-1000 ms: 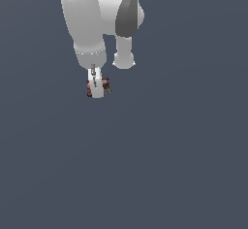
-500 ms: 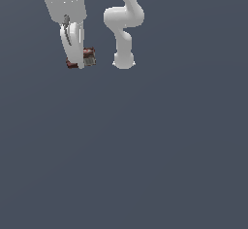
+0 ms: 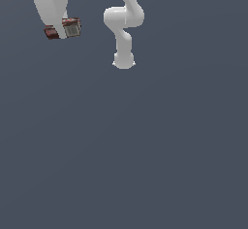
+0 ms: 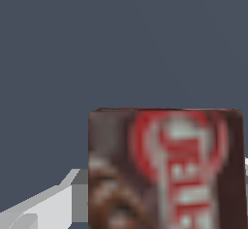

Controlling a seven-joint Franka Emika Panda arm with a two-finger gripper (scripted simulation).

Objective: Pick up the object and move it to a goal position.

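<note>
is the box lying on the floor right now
No, in the exterior view the box hangs off the grey floor, clamped in the white gripper near the top of the picture.

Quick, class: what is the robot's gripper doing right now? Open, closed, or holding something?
Gripper: closed on the small brown-and-red box, which it holds up in the air with its jaws on either side.

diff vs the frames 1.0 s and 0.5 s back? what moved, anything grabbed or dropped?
The gripper carried the box toward the exterior view's left and upward in that view, step by step across the three frames. Nothing was newly grabbed or released: the box sits between the fingers in all of them. The wrist view shows it close up. The arm's base stayed put, though the links above it changed pose.
</note>
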